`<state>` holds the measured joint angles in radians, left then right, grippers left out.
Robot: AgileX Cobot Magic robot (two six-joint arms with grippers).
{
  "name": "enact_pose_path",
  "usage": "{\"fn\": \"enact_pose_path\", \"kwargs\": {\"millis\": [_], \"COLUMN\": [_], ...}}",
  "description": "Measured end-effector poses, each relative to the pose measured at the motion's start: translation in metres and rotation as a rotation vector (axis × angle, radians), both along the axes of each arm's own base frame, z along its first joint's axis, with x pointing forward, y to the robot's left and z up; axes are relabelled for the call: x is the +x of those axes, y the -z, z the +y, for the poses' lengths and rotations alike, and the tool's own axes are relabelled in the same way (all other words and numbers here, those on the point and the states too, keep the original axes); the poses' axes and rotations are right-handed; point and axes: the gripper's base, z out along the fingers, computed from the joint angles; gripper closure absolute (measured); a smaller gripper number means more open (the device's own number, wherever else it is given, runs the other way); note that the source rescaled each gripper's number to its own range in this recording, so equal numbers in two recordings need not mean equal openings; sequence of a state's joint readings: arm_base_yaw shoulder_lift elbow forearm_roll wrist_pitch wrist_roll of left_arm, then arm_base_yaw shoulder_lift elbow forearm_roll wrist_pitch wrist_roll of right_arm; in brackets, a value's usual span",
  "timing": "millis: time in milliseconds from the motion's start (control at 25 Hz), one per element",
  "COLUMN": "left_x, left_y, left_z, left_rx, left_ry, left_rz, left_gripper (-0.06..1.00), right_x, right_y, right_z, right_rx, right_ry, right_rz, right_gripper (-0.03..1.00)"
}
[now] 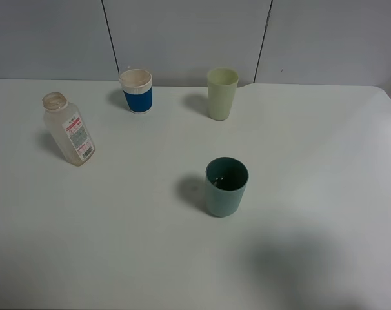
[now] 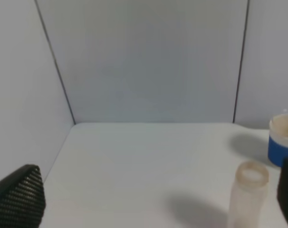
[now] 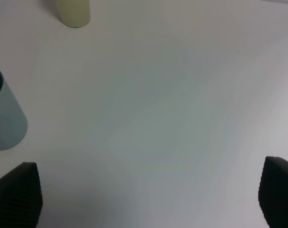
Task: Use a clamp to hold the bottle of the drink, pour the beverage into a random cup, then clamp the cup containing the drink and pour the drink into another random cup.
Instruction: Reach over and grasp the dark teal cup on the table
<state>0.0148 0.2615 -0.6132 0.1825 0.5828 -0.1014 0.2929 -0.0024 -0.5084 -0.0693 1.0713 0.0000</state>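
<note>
the plain dull teal-green tumbler (image 1: 226, 187) stands upright near the front middle of the white counter (image 1: 118, 245). the small translucent plastic bottle with a red-banded label (image 1: 68, 129) stands far left, and the tall pale yellow-green tumbler (image 1: 222, 93) stands at the back. the left claw (image 2: 158, 199) and the right claw (image 3: 148, 194) both gape wide, holding nothing.

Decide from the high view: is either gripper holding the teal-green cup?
No, the teal-green cup stands alone on the table, with nothing touching it.
</note>
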Motion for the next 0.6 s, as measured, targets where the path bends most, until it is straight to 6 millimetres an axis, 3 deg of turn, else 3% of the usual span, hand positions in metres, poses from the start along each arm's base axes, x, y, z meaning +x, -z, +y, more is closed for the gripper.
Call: {"fn": "enact_pose_path", "kwargs": {"millis": [600], "left_x": [-0.059], "left_y": [0.025], "left_z": [0.002], "left_rx": [-0.040], "left_ry": [-0.038], "left_rz": [0.047], "left_gripper": [-0.05], "right_x": [0.000], "right_y": [0.000], "right_z": [0.000], "right_rx": [0.000], "right_ry": [0.000], "right_rz": [0.000], "right_gripper": [0.23]}}
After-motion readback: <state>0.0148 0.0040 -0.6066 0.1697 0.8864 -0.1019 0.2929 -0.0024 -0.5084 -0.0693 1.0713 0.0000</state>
